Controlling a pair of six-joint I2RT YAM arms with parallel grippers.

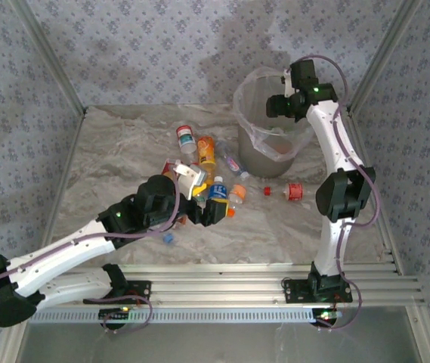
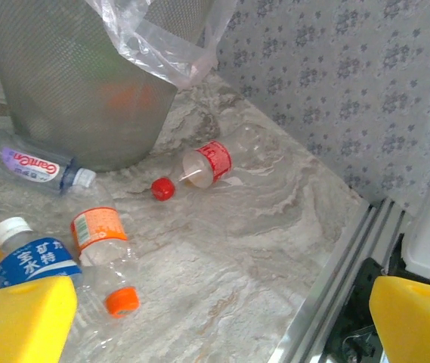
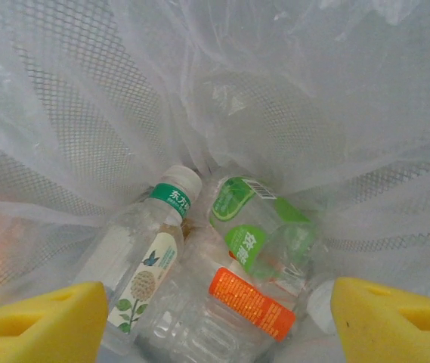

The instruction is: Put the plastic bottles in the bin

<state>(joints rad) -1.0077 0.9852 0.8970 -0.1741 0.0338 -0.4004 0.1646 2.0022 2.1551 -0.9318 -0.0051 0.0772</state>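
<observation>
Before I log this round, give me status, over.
Left tool open, over table bottles. Right tool open, empty, above bin. Binned bottles visible inside. Nothing blocking.

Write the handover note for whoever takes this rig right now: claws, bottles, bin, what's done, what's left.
Left claw: open, empty, over the bottles on the table.
Right claw: open, empty, above the bin, looking in.
Done: at least three bottles lie in the bin: white-capped bottle, green-label bottle, orange-label bottle.
To do: a cluster beside the bin, including the blue-label bottle, the orange-capped bottle and a red-label bottle with its red cap on.
</observation>
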